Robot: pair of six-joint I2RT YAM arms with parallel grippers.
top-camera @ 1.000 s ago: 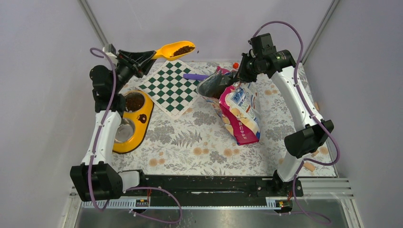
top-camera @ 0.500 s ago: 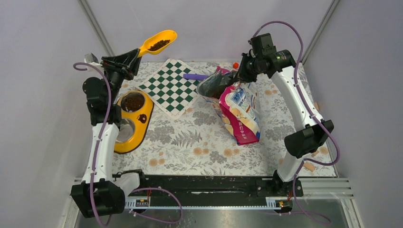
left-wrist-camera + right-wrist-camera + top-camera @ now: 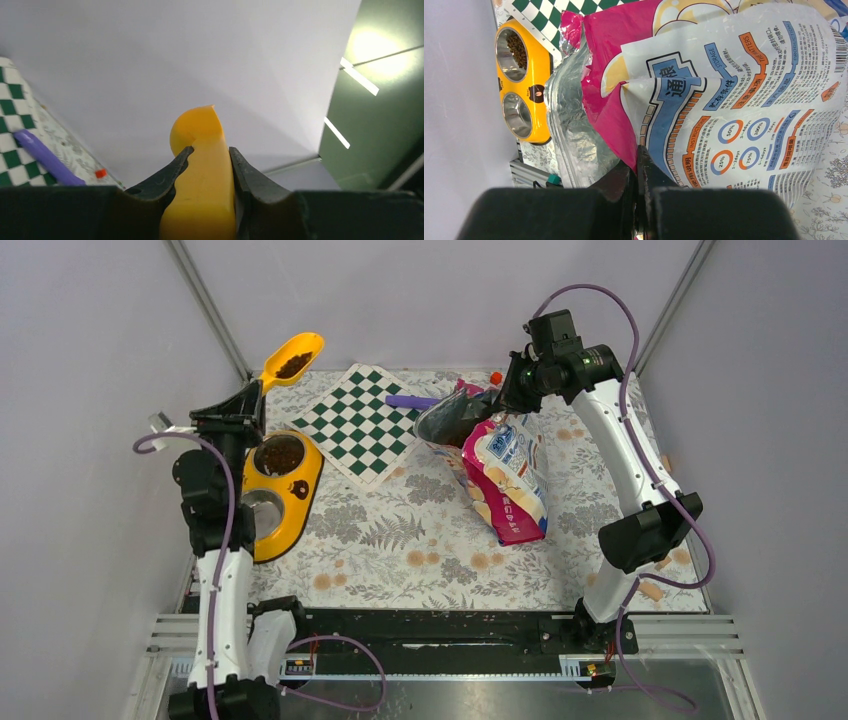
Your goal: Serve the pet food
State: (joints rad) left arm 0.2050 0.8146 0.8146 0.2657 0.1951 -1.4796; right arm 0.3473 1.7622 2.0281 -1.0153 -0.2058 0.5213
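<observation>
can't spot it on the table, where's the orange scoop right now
In the top external view the orange scoop, loaded with kibble, is up at the far left, clamped in the jaws of the left gripper, just beyond the yellow feeder.

The scoop (image 3: 292, 358) is orange, feeder (image 3: 312, 465) yellow, bag (image 3: 505, 480) pink (silver inside).

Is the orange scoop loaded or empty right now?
Loaded: the top view shows dark kibble lying in the bowl of the orange scoop; the left gripper clamps its handle.
</observation>
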